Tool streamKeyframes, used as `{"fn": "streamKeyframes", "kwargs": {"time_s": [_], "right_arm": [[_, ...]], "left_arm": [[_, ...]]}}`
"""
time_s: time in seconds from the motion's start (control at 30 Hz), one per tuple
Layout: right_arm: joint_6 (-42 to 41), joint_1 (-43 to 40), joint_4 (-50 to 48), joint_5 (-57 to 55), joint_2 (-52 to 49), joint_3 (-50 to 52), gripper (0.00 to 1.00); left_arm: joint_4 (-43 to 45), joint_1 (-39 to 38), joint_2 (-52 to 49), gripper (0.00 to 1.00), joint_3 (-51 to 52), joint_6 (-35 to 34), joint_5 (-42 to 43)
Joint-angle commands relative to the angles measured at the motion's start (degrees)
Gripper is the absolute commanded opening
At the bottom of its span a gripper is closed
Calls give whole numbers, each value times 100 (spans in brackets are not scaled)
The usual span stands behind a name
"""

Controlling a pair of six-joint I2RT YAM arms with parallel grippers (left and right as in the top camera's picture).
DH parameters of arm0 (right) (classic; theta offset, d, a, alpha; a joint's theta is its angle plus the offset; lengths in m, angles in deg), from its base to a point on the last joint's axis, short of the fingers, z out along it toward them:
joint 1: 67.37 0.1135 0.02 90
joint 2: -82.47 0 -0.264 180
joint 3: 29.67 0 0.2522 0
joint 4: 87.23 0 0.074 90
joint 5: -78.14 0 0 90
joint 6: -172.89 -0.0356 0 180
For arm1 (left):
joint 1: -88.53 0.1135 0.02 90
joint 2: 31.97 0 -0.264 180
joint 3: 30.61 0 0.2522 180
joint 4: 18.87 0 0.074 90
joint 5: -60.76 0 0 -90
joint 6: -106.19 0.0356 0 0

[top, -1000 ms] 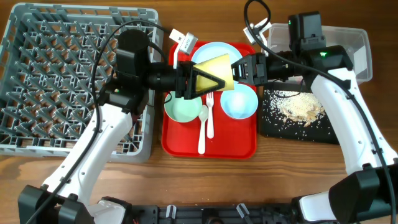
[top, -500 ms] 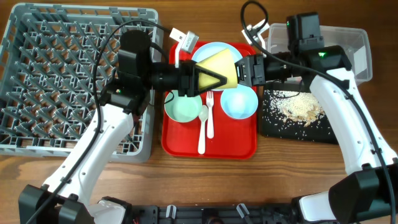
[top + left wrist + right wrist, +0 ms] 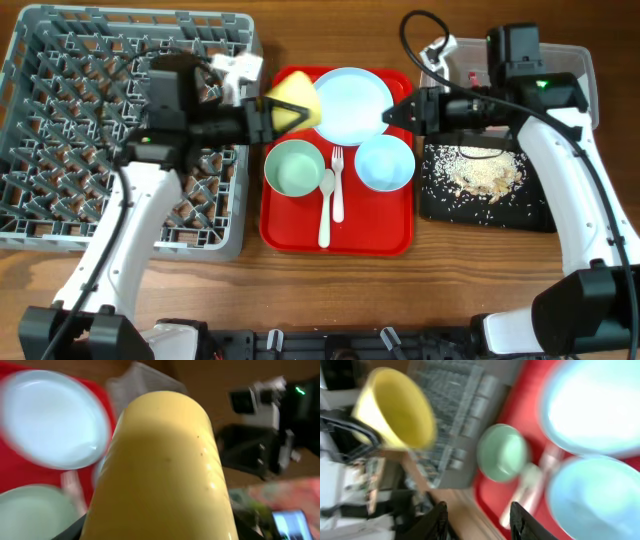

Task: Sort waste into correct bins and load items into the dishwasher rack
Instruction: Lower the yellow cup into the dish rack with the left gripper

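left hand (image 3: 262,116) is clamped on the yellow cup (image 3: 292,98), held sideways in the air over the red tray's (image 3: 370,235) top-left corner, just beside the dishwasher rack (image 3: 60,120). right hand (image 3: 398,112) hangs by the white plate (image 3: 350,100), fingers apart, holding nothing. my worry: the cup's wall is smooth and tapered, so a quick swing could slip it loose, or its rim could catch the rack's edge.

Table (image 3: 330,290): rack (image 3: 60,215), red tray (image 3: 375,225), bins (image 3: 440,200)
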Motion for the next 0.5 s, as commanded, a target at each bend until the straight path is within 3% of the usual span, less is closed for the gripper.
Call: {"fn": "streamKeyframes", "kwargs": {"time_s": [0.0,0.2,0.33,0.47], "right_arm": [[199,-9,485,-1794,22,-181,43],[166,-66,1029,-3648,348,-498,45],[164,-181,1106,-3877,586,-498,45],[164,-212,1139,-3877,595,-492,45]], "left_arm": [[-673,638,479,29,-90,476,-1154],[-2083,1670,1064,22,-125,468,-2900],[-3027,2527,1283,21,-122,446,-3915],[-3606,3097,1263,13,-122,426,-4572]]}}
